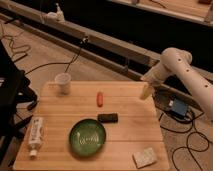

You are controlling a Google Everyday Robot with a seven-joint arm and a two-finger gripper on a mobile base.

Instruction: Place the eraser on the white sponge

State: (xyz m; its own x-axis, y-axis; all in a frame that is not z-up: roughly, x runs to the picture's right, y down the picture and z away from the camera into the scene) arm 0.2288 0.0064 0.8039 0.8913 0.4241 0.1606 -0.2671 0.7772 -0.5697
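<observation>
1. The eraser [107,118] lies flat near the middle of the wooden table [130,135]. It is small and black.
2. The green plate [87,137] is just beside it, to the front and left. I cannot tell if the two touch.
3. A small orange-red thing [100,99] lies behind the eraser, a little apart from it.
4. The white sponge [145,157] sits at the front right corner, well apart from the eraser. The eraser is not yet on it.
5. My claw [146,91] hangs by the back right edge of the table, far from the eraser. It looks like one pale lump, so I cannot tell if it is clenched or let go.
6. My white arm [177,67] bends up behind the claw and is cut off at the right side.
7. A white cup [63,83] stands at the back left. A white tube [35,135] lies by the left edge, and its label is too small to read.
8. The front edge of the table is cut off at the bottom.
</observation>
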